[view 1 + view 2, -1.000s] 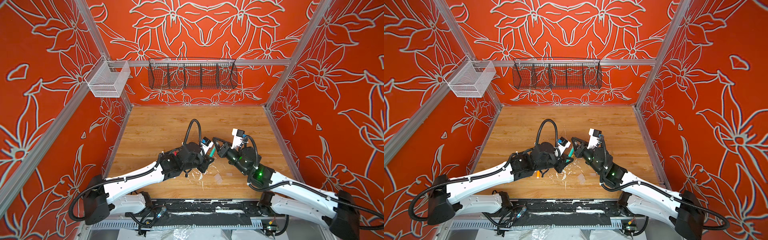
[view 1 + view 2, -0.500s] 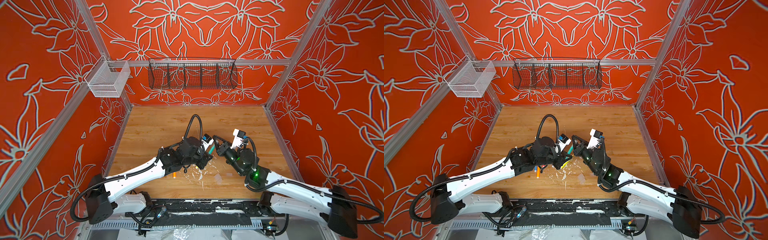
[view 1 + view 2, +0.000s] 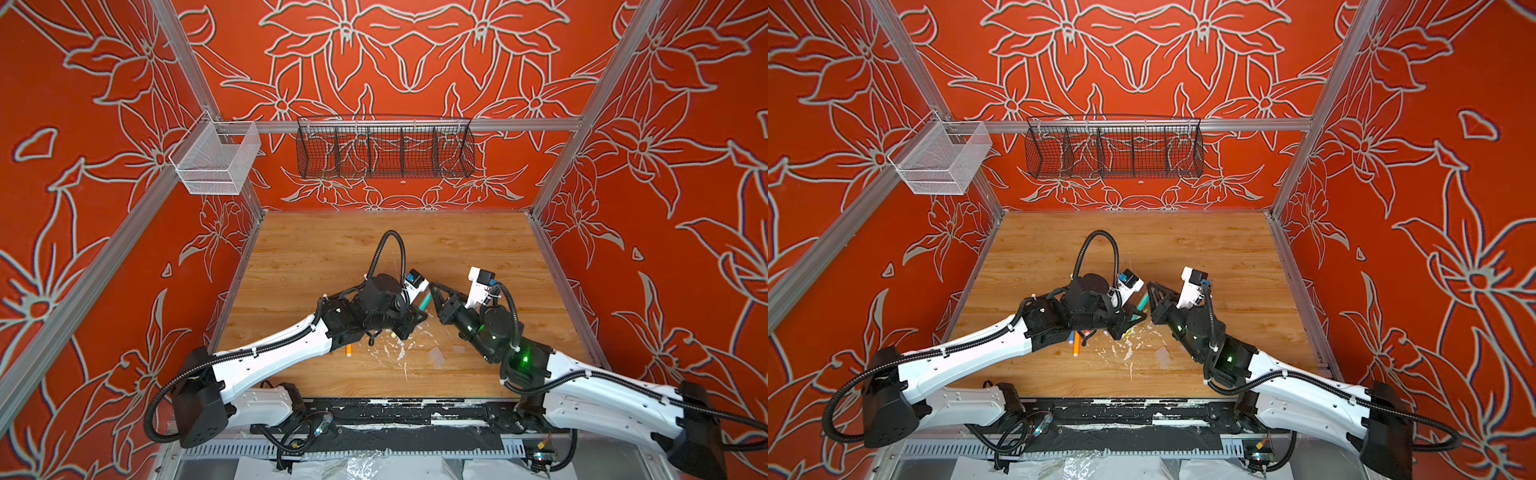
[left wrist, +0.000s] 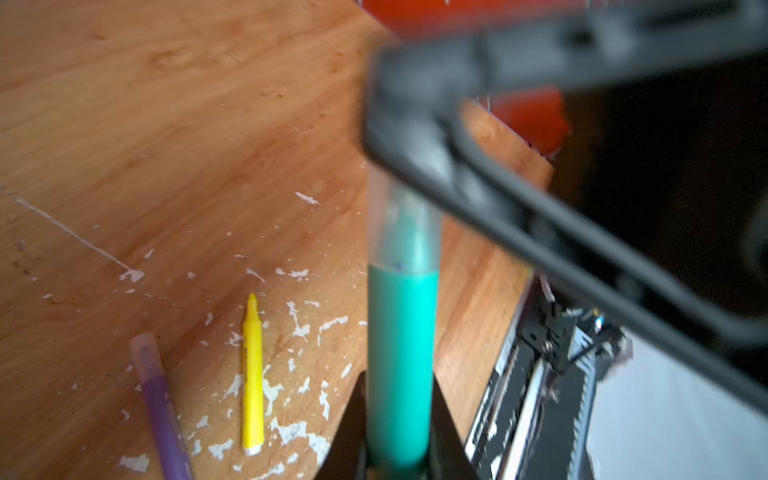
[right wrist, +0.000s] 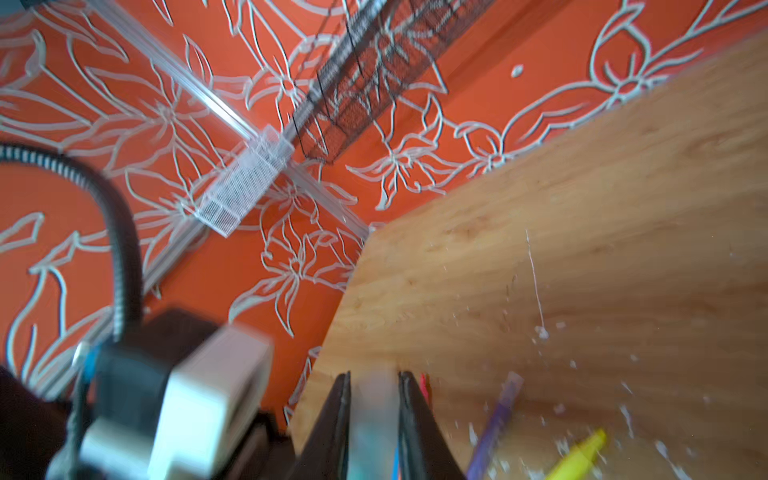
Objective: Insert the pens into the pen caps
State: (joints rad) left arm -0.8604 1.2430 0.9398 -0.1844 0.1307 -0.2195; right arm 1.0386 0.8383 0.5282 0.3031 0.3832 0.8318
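Note:
My left gripper is shut on the green pen, which points away from it above the table. A clear pen cap sits over the pen's tip. My right gripper is shut on that cap from the opposite side. In both top views the two grippers meet at mid-table around the green pen. A yellow pen and a purple pen wearing a cap lie on the wood. An orange pen and a blue pen lie by the left arm.
White paint flecks cover the wood near the front. Flat pale patches lie right of them. A black wire basket hangs on the back wall and a white mesh basket on the left rail.
The left arm has shifted a little, uncovering more of the orange pen. Both grippers have stayed together at the green pen.

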